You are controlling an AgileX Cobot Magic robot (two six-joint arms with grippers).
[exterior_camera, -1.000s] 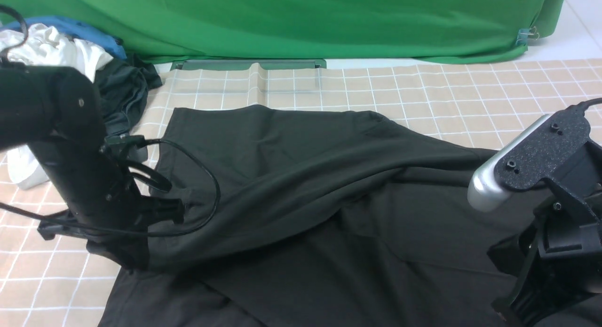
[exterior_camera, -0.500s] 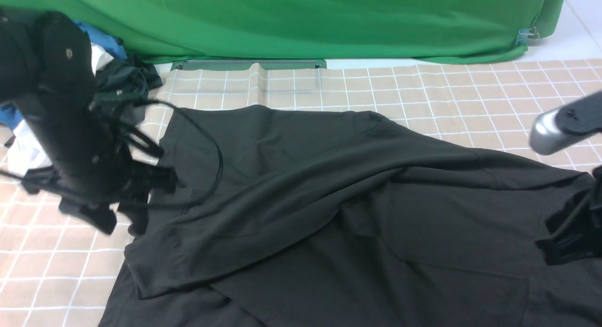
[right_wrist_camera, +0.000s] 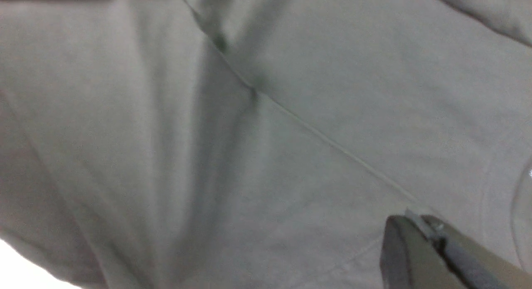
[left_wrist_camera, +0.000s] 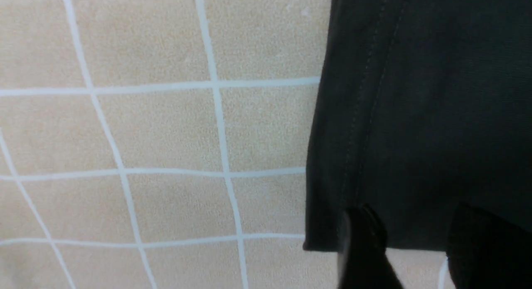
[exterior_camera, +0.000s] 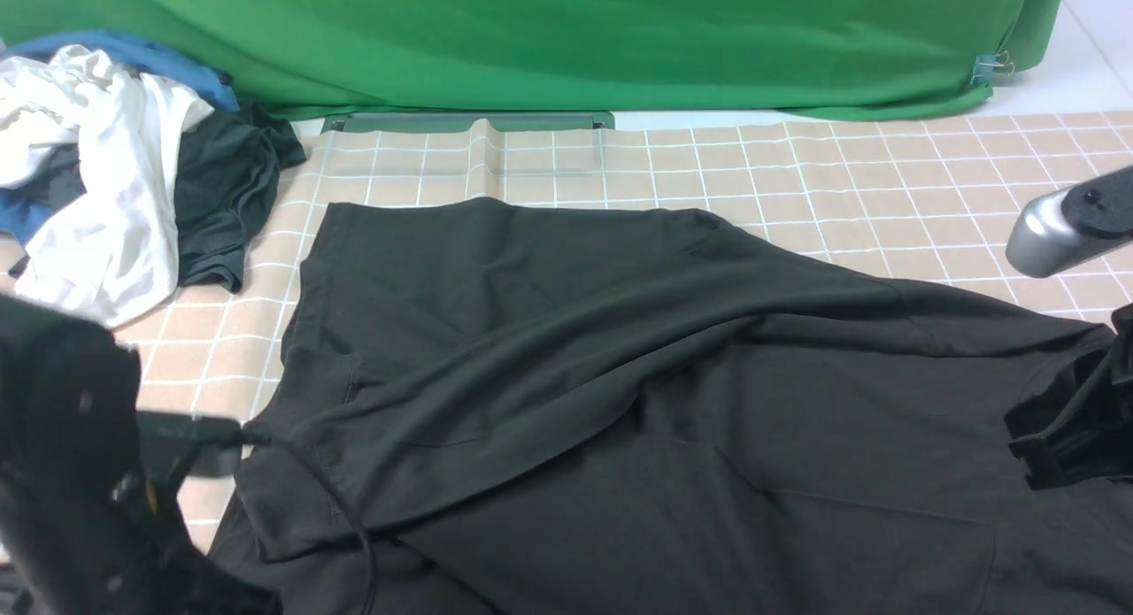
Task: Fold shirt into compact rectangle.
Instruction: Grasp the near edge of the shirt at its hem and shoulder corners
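From between my arms, my front camera looks forward and down across the shirt (exterior_camera: pixel 620 376). Both wrist cameras hang close over that same shirt, the left one at its edge.

Your left arm (exterior_camera: pixel 71 473) sits low at the near left, the left pincer (left_wrist_camera: pixel 419 260) with fingers spread apart; your right pincer (right_wrist_camera: pixel 419 230), far right, has its jaws pressed together.

Front view: shirt (exterior_camera: pixel 620 403) runs off frame at its near & right sides. Left arm (exterior_camera: pixel 71 473), by shirt's near-left corner, is blurred & cut off. Right gripper (exterior_camera: pixel 1067 434), at shirt's right side, is partly out of frame.
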